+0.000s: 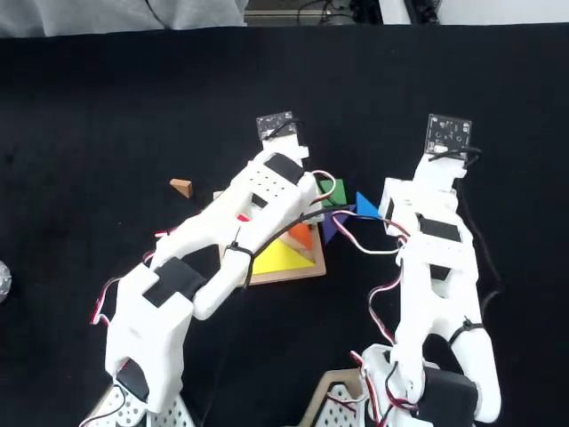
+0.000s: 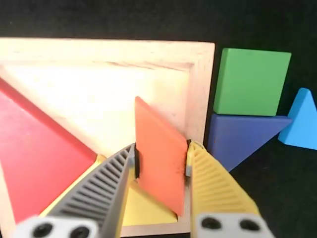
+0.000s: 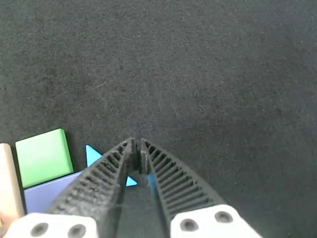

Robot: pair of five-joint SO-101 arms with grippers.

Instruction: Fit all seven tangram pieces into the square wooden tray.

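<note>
Square wooden tray holds red wooden triangle, yellow wooden triangle; left gripper holds orange wooden piece over them. Just right: green wooden square, dark blue wooden triangle, light blue wooden triangle.

You get soft, even light from above in the high view: the black cloth desk swallows it, the white plastic arms stand out bright, and shadows barely register. In the left wrist view, the pale floor of the square wooden tray glares almost white. The flat orange wooden piece between the jaws shows a dimmer, shaded face. In the right wrist view the cloth reads grey and grainy.
</note>
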